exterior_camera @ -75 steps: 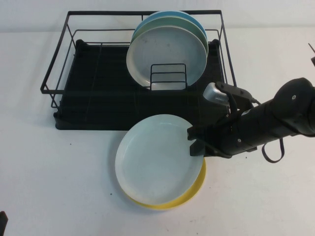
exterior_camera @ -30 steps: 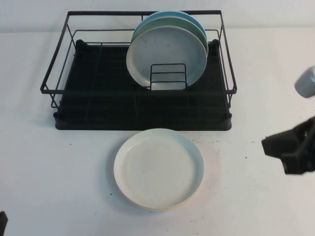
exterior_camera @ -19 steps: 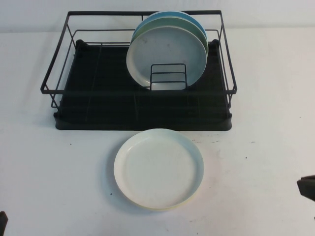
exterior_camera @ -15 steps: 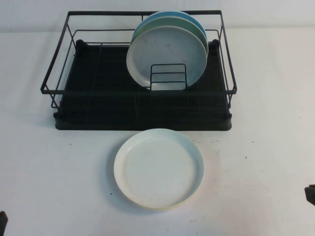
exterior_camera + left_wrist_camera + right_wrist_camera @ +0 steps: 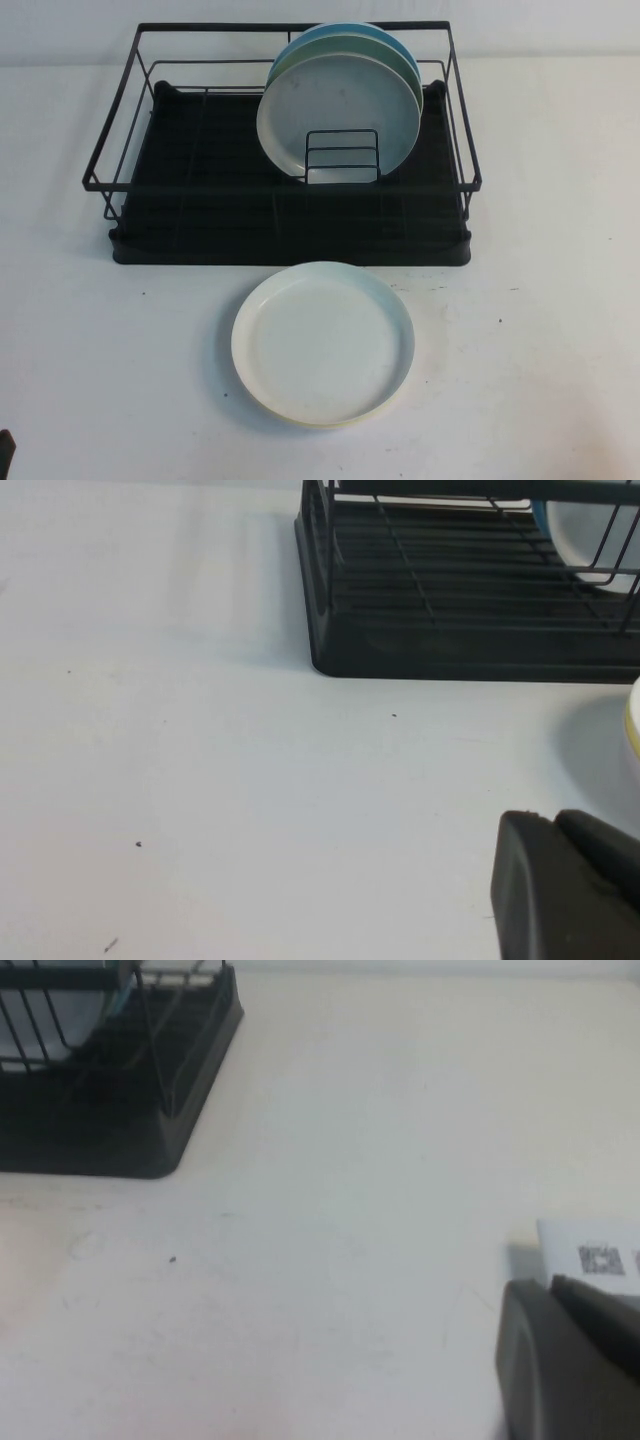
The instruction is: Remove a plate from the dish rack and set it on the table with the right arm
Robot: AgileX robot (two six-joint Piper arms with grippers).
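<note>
1. Plate [image 5: 322,343], white with a faint cream cast, lies flat on the table [image 5: 120,360] just in front of the dish rack [image 5: 285,140], stacked on a yellow plate [image 5: 340,424] of which only a thin edge shows at its near side.
2. Dish rack holds three more plates on edge behind a small wire holder [image 5: 341,156]: light grey plate [image 5: 335,110] in front, a pale green one [image 5: 395,55] and a blue one [image 5: 300,42] behind it.
3. Handling, as a judgement: plate looks rigid, glossy and likely slippery, moderately light, breakable if dropped. Best hold is a pinch across the low raised rim; the flat centre offers nothing to grip.
4. Task looks done: plate is out of the rack and resting flat.
5. Right end effector [image 5: 570,1360] is off the high view, still moving over bare table to the right of the rack; fingers closed, holding nothing.
6. Left end effector [image 5: 565,885] sits low near the table's front-left corner; only a dark edge shows in the high view; fingers closed, holding nothing.
7. Writing: a white label [image 5: 592,1258] with a small square code lies beside the right end effector; not legible. No brands seen.
</note>
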